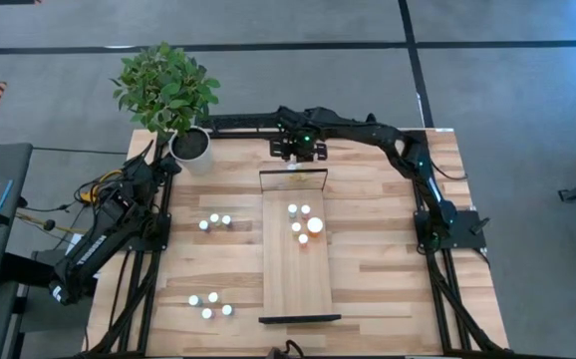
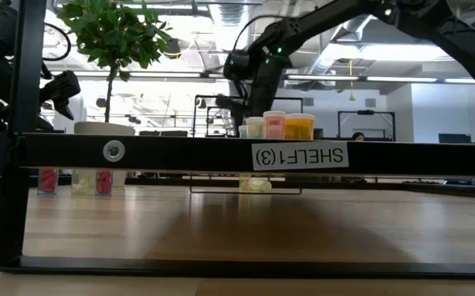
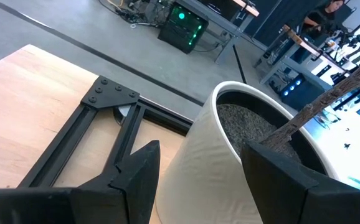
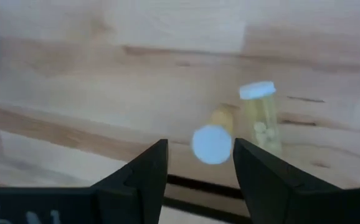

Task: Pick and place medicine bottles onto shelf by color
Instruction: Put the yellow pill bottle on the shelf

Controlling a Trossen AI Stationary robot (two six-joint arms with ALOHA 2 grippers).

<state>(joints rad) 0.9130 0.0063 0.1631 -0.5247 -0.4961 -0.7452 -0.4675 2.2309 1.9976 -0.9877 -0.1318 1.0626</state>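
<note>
The medicine bottles look like small rigid plastic vials with smooth round bodies and flat white caps, so they should be light and stiff but slippery and quick to tip or roll; the safest hold is probably across the body just under the cap, fingers square to it and closed gently. The right gripper (image 1: 294, 157) hangs above the far end of the shelf (image 1: 280, 284), its fingers (image 4: 144, 171) about half open and holding nothing. In its wrist view a yellowish bottle (image 4: 261, 118) and a second bottle (image 4: 212, 144) seen cap-on sit just ahead of the fingertips; whether these two rest on the table or on the shelf itself I cannot tell. Counting from above: a cluster of about five bottles stands on the shelf's far half, among them the larger orange one (image 1: 314, 225); three stand on the table left of the shelf (image 1: 215, 221); four more are grouped near the left front (image 1: 210, 302). With the two under the gripper that makes roughly fourteen, though caps close together make the count uncertain. The left gripper (image 3: 198, 163) waits at the far left, about half open beside the white plant pot (image 1: 190, 146), touching nothing I can confirm.
</note>
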